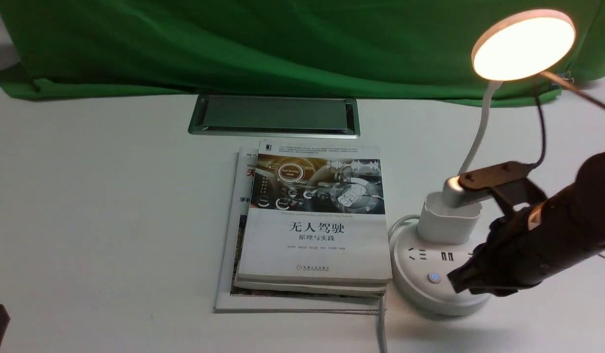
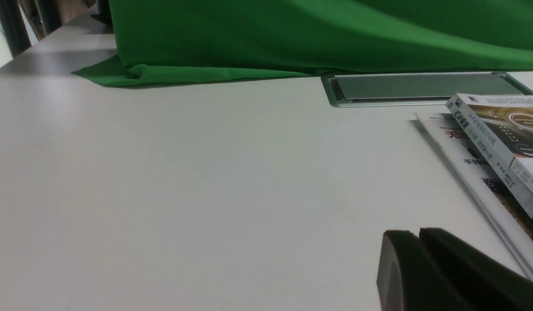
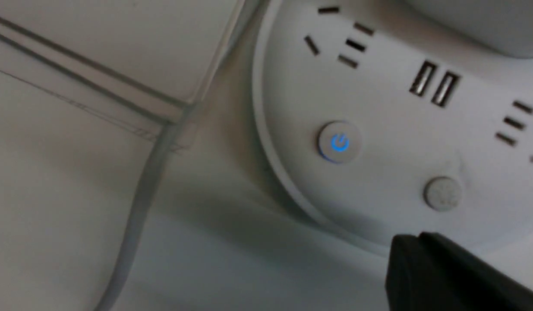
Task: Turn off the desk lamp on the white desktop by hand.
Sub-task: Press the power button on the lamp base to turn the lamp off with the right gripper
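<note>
The lamp base (image 3: 391, 151) is pale grey and round-edged, with slots and two round buttons on its face. The power button (image 3: 339, 141), near the base's rim, bears a blue symbol lit on its cap, with blue along part of its edge. The plain button (image 3: 443, 193) is on the base too, apart from the first, its mark too blurred to read. Just beside the base is a corner of the books (image 3: 111, 47), with a cable (image 3: 139, 216) running past them. The right gripper (image 3: 417, 235) has its dark tips together near the base's rim; whether they touch it, I cannot tell.
</note>
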